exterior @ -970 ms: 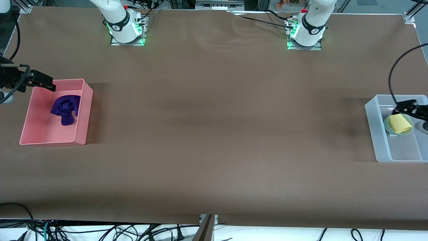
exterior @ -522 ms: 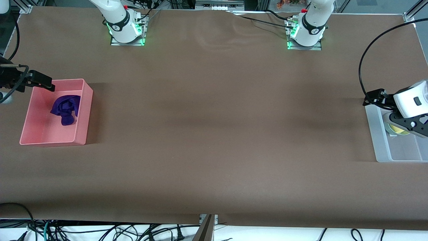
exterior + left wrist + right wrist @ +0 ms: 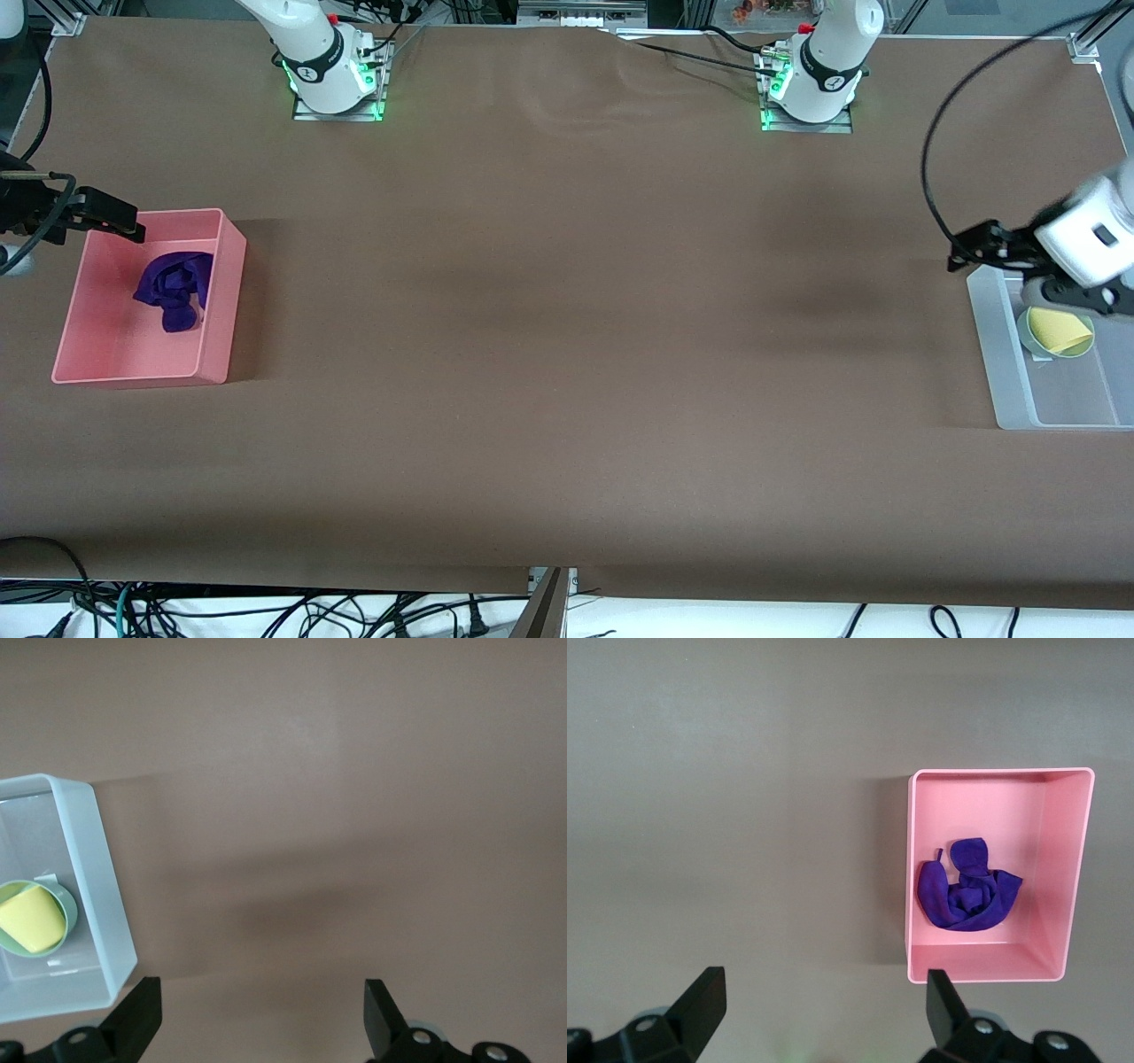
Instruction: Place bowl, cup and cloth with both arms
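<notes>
The yellow cup [image 3: 1060,330] lies on its side in the pale green bowl [image 3: 1026,333], which sits in a clear bin [image 3: 994,354] at the left arm's end of the table. My left gripper [image 3: 973,245] is open and empty, up in the air over that bin's edge. The left wrist view shows the cup [image 3: 31,920], the bowl [image 3: 71,908] and the open gripper [image 3: 261,1014]. The purple cloth [image 3: 174,288] lies crumpled in a pink bin [image 3: 226,292] at the right arm's end. My right gripper [image 3: 111,217] is open and empty above that bin's edge. The right wrist view shows the cloth [image 3: 967,896] and the gripper [image 3: 822,1001].
Brown table cover fills the space between the two bins. The clear bin's wall [image 3: 97,868] and the pink bin's wall [image 3: 1063,877] stand up from the table. A black cable [image 3: 930,177] loops above the left gripper.
My left gripper has lifted away from the cup in the bowl and moved off over the clear bin's edge toward the table's middle. The right gripper has barely moved.
</notes>
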`<state>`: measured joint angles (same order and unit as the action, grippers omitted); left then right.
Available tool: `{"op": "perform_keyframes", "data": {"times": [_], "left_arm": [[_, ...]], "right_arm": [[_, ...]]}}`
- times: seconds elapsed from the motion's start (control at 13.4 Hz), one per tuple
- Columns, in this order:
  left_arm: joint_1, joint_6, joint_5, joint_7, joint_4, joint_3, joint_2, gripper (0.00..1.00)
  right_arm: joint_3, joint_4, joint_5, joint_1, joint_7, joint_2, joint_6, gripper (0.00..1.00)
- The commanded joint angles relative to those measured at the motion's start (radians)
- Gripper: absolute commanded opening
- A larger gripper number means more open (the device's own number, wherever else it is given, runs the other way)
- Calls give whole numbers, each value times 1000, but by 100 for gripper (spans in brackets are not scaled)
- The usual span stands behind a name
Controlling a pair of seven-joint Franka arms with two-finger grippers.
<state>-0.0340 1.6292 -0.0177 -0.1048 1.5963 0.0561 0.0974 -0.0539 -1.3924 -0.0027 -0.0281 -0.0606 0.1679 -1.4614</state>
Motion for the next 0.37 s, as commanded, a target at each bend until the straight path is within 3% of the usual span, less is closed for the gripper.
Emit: {"op": "perform_keyframes", "data": {"times": [0.0,0.3], "left_arm": [[34,144,10,33,235,-39,-166,100],[28,143,18,36,234,-39,-160,100]], "right_arm": [[0,-2,7,5,-11,-2,3,100],[-1,-2,9,5,-11,-2,3,100]]}}
